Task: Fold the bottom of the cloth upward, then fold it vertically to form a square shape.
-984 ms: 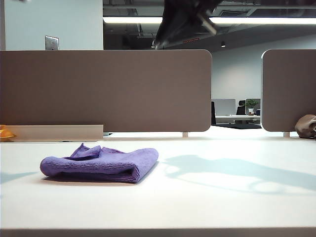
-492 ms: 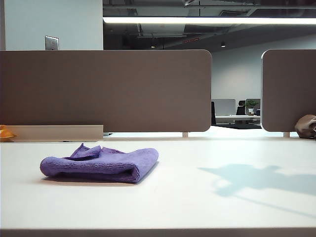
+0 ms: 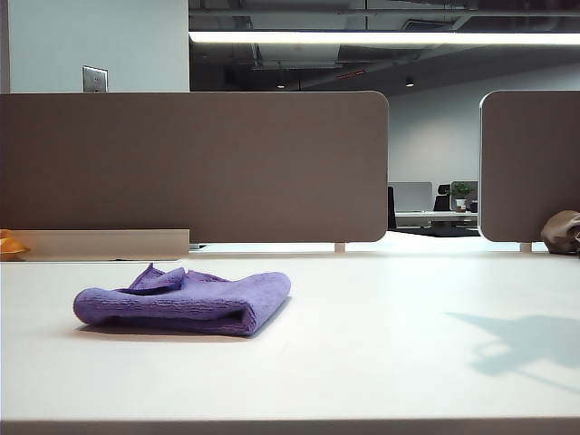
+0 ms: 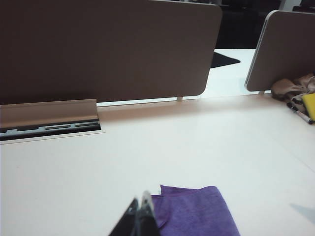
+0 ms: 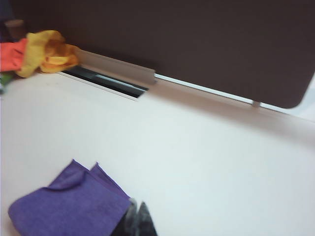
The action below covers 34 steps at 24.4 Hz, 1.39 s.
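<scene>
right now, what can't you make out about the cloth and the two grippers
- Exterior view: neither arm in frame; only a shadow on the table.
- Left gripper: cut by the frame edge; fingertips nearly shut.
- Right gripper: blurred, cut by the edge, shut.
- Cloth: the low side-on view hides whether it is square; both wrist views crop it.

A folded purple cloth (image 3: 186, 301) lies on the white table (image 3: 381, 362).
</scene>
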Motion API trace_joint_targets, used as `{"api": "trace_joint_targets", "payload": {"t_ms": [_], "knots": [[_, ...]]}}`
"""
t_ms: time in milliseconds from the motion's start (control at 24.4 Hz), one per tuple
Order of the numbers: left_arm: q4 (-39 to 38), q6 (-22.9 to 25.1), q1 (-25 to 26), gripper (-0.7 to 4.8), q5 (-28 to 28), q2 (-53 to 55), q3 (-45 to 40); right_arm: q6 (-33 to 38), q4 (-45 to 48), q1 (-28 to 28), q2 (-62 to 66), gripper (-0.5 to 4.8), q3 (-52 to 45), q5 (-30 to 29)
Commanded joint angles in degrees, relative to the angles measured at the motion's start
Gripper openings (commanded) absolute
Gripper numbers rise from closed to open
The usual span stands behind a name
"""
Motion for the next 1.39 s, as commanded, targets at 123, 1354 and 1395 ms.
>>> {"api": "trace_joint_targets", "payload": {"t_ms": [123, 1354, 1395], "knots": [[-1.0, 1.3, 0.1, -0.06, -0.6, -0.1, -2.4, -0.2, 2.7, 0.0, -7.4, -0.05, -6.1, 4.3], [16.3, -1.1, 0.0, -0.06, 2.6, -1.7, -23.8, 4.4, 27.6, 0.0, -19.9, -0.05, -41.3, -0.7], [16.9, -1.2, 0.0, -0.06, 2.6, -1.7, -24.2, 4.5, 27.6, 0.0, -19.9, -0.05, -41.7, -0.7]]}}
